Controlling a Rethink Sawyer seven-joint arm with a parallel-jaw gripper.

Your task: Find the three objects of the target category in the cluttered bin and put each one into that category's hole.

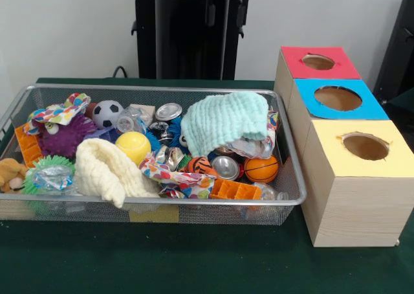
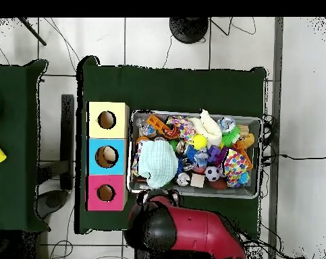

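Observation:
The wire mesh bin point(image 1: 155, 88) stands on the green table, full of toys; it also shows in the overhead view point(image 2: 192, 113). One polka-dot fabric piece point(image 1: 61, 113) lies at the bin's far left over a purple spiky ball. A second polka-dot piece point(image 1: 171, 177) lies at the front middle beside the cream cloth. A third polka-dot piece point(image 1: 272, 129) peeks out at the right under the mint cloth. The hole point(image 1: 365, 146) in the yellow-topped box is nearest the camera, right of the bin; it also shows in the overhead view point(image 2: 106, 120). The red arm point(image 2: 185, 233) shows; the gripper is in view above the bin's edge.
The mint waffle cloth point(image 1: 226, 120) covers the bin's right part. The cream fluffy cloth point(image 1: 107, 168) lies front left. Balls, cans and orange blocks fill the bin. Blue-topped point(image 1: 338, 98) and red-topped point(image 1: 318, 61) boxes stand behind the yellow one. The black pedestal point(image 1: 191, 32) stands behind.

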